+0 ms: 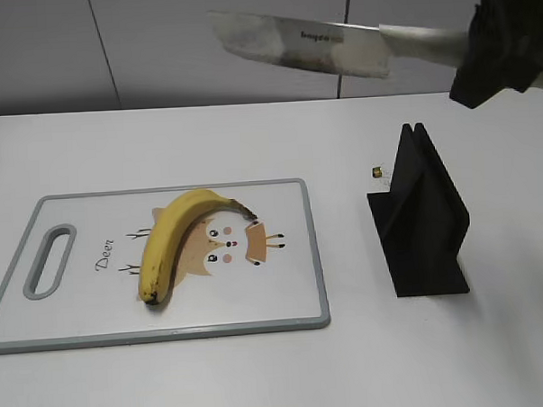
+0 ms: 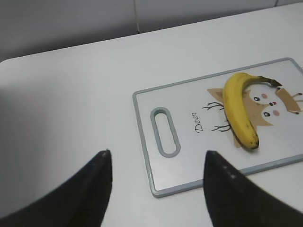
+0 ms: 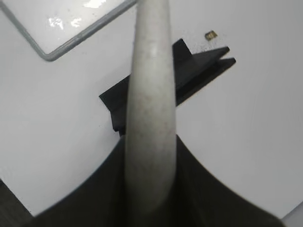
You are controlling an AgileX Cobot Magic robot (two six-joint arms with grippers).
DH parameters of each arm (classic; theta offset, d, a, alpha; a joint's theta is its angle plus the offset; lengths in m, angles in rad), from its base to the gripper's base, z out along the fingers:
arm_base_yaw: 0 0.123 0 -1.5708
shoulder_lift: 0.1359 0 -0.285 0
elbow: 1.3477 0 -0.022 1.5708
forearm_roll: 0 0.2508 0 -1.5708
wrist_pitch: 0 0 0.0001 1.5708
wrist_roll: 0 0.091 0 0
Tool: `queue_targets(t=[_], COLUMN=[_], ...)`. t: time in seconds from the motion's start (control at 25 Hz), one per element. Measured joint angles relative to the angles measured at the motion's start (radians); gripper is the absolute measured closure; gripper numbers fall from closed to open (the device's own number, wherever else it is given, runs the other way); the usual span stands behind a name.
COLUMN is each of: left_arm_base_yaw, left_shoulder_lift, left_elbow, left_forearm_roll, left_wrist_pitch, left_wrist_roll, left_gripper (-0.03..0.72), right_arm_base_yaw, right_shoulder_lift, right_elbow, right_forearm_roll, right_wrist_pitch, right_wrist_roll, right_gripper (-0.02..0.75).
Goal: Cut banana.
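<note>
A curved yellow banana (image 1: 176, 237) with a dark stem lies on a white cutting board (image 1: 284, 293) with a grey rim and a deer drawing. It also shows in the left wrist view (image 2: 239, 106). My right gripper (image 1: 495, 54) is shut on the pale handle (image 3: 150, 104) of a steel knife (image 1: 305, 44), held high in the air above and to the right of the board, blade pointing left. My left gripper (image 2: 156, 163) is open and empty, hovering above the table off the board's handle-slot end (image 2: 165, 131); it is out of the exterior view.
A black knife stand (image 1: 419, 220) stands on the white table right of the board; it also shows below the knife handle in the right wrist view (image 3: 199, 66). A small dark-and-yellow object (image 1: 377, 171) lies just behind it. A grey wall runs behind the table.
</note>
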State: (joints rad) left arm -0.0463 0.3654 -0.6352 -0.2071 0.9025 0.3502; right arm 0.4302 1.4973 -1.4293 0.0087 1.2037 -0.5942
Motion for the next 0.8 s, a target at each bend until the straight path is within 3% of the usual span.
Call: queue_targets(t=[0.28,0.52,0.8], left_arm_base_yaw=[0.0,-0.012,-0.15], left_shoulder_lift=[0.256,0.498,0.778], left_elbow=[-0.14,-0.308,-0.568], left_forearm_roll=[-0.141,-0.202,-0.165], left_wrist_pitch=[-0.007,0.02,0.196], left_wrist_roll=[0.299,0.454,0.592], left_gripper=[0.079,0.079,0.083], right_arm_base_yaw=[0.001,0.001,0.001], right_shoulder_lift=[0.095,0.191,0.285], right_elbow=[-0.019,-0.12,-0.216], right_forearm_roll=[0.095,0.121,0.189], right_wrist_pitch=[0.008,0.017,0.017], right_wrist_roll=[-0.217,-0.3,-0.391], right_gripper=[0.575,0.575,0.575])
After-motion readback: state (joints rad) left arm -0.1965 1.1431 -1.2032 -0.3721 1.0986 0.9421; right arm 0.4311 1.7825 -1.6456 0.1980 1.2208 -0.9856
